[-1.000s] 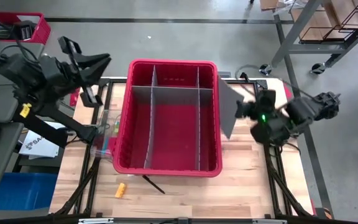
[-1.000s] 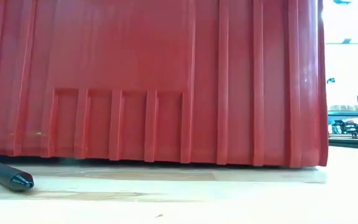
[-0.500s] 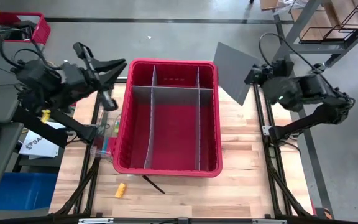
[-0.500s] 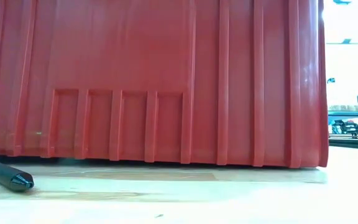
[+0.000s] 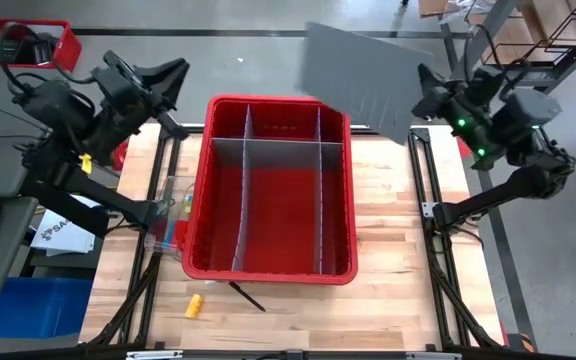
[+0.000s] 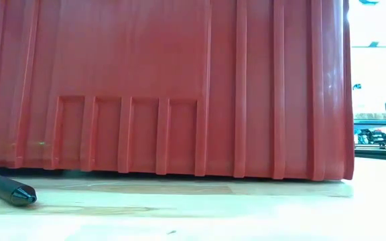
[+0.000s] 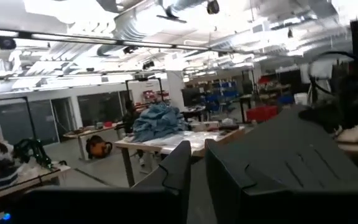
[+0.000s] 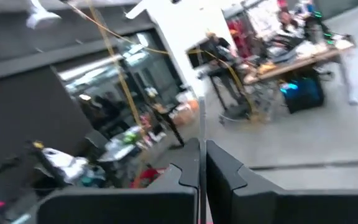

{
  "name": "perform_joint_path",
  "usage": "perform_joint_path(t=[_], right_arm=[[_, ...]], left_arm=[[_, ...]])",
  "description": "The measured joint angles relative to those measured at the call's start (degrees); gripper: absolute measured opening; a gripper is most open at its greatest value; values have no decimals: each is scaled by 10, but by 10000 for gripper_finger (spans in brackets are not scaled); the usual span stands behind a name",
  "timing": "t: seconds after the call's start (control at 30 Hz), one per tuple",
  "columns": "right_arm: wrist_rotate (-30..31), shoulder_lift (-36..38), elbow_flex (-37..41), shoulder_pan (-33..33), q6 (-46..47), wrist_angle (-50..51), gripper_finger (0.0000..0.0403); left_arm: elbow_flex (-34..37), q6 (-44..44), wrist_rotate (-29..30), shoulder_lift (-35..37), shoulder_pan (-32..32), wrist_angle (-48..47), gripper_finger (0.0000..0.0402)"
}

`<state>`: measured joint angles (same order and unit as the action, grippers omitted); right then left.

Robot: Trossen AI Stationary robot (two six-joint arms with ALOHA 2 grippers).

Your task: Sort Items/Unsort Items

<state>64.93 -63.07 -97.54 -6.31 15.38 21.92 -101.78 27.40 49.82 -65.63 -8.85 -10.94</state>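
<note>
While the left hand (image 5: 173, 72) stays nearly closed and empty, the right hand (image 5: 423, 100) has swung its pinched grey divider (image 5: 363, 75) higher

No text is readable (paper sheet's (image 5: 56, 232) print is cut off).

right fingers (image 8: 185, 171): pinched on thin grey panel edge (image 8: 201, 134) | beyond: cluttered workshop tables (image 8: 291, 59)

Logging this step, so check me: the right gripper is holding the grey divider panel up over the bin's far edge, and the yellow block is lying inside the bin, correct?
Not quite. The yellow block lies on the table in front of the bin, as the high view shows. The right gripper does hold the grey divider panel up.
</note>
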Motion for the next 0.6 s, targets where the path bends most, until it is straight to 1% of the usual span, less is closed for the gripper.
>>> perform_joint_path(t=[0.13,0.2,0.23,0.27,0.33,0.4,0.47,0.5,0.53,0.6], right_arm=[[-6,-5,0,-34,-70,-87,0],[-10,-9,0,-54,-86,-111,0],[-10,-12,0,-65,-91,-119,0],[-12,-15,0,-75,-94,-124,0],[-11,-20,0,-97,-96,-131,0],[-13,-23,0,-120,-96,-142,0],[-24,-24,0,-143,-96,-162,0],[-26,-25,0,-153,-96,-176,0],[-28,-25,0,-164,-98,-190,0],[-41,-29,0,-186,-112,-216,0]], left_arm=[[-1,-55,-33,10,26,-26,62],[-1,-107,-65,12,50,-65,73],[-1,-140,-90,12,66,-88,80],[0,-180,-127,12,82,-113,88],[0,-259,-232,12,114,-150,106],[0,-326,-360,13,144,-165,124],[0,-375,-487,15,169,-180,141],[-1,-391,-532,15,180,-192,149],[-1,-403,-562,14,187,-212,156],[-1,-429,-593,12,193,-277,169]])
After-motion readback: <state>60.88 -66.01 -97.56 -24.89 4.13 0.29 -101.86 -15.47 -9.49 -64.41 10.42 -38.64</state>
